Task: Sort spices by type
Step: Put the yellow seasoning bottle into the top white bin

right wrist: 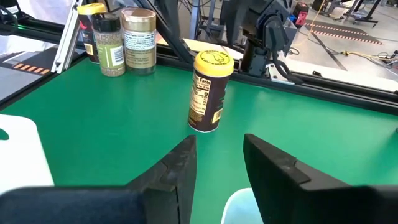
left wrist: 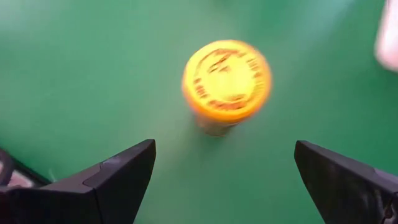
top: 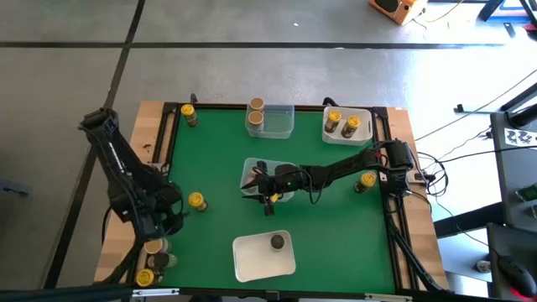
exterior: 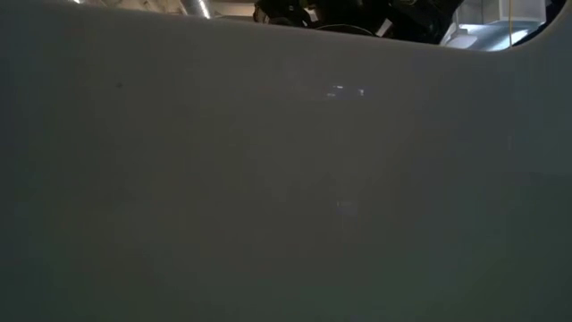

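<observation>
- Spices on the green table [top: 218, 168] stand partly sorted: the near white plastic tray [top: 252, 262] at six o'clock holds one dark-topped jar [top: 277, 242], seemingly the home for that type.
- Yellow-capped cylindrical spice jar [left wrist: 227, 81] stands loose at about eight o'clock. The left gripper [left wrist: 224, 180] hovers just above it with its fingers spread wide and empty, likely lined up to pick it.
- Right gripper [right wrist: 219, 163], at the centre over a clear tray [top: 250, 172], has its fingers narrowly parted, with nothing seen between them.
- Far trays at twelve and one o'clock group tan tops [top: 255, 105] and yellow tops [top: 334, 116] separately.
</observation>
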You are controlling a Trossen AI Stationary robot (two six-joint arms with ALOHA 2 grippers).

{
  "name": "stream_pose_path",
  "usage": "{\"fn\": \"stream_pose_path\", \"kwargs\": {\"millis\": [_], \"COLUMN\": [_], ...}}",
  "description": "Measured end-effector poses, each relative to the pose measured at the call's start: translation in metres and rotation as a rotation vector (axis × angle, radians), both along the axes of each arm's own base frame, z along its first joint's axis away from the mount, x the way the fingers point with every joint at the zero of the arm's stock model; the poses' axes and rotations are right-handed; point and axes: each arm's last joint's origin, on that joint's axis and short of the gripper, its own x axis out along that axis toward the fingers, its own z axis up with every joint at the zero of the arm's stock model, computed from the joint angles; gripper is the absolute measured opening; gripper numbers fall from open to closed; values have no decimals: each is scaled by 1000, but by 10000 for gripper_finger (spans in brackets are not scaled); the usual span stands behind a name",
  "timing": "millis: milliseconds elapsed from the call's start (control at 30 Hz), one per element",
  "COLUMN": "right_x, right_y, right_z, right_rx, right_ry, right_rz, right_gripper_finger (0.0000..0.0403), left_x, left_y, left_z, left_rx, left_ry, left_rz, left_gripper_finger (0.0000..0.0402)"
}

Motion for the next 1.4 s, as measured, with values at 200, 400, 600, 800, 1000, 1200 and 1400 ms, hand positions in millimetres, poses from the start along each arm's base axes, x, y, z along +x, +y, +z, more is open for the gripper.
{"fn": "stream_pose_path", "kwargs": {"millis": [200,400,600,800,1000,1200,1400], "right_x": [0,0,0,0,0,0,0], "right_y": [0,0,0,0,0,0,-1], "right_z": [0,0,0,0,0,0,0], "right_rx": [-27,-27,-27,-27,-27,-27,-33], "right_ry": [-4,-4,-4,-4,-4,-4,-4], "right_rz": [7,7,7,7,7,7,-15], "right_gripper_finger": [133,133,133,133,133,133,133], "left_x": [-3,0,1,4,11,18,18], "left_y": [4,4,8,13,15,18,20], "left_z": [-29,-37,-58,-75,-86,-92,-97], "left_rx": [51,48,38,89,91,103,90], "left_ry": [28,-14,-37,-85,-155,-234,-239], "left_rz": [-11,-12,-3,8,-20,-23,-9], "left_gripper_finger": [378,378,378,378,378,376,326]}}
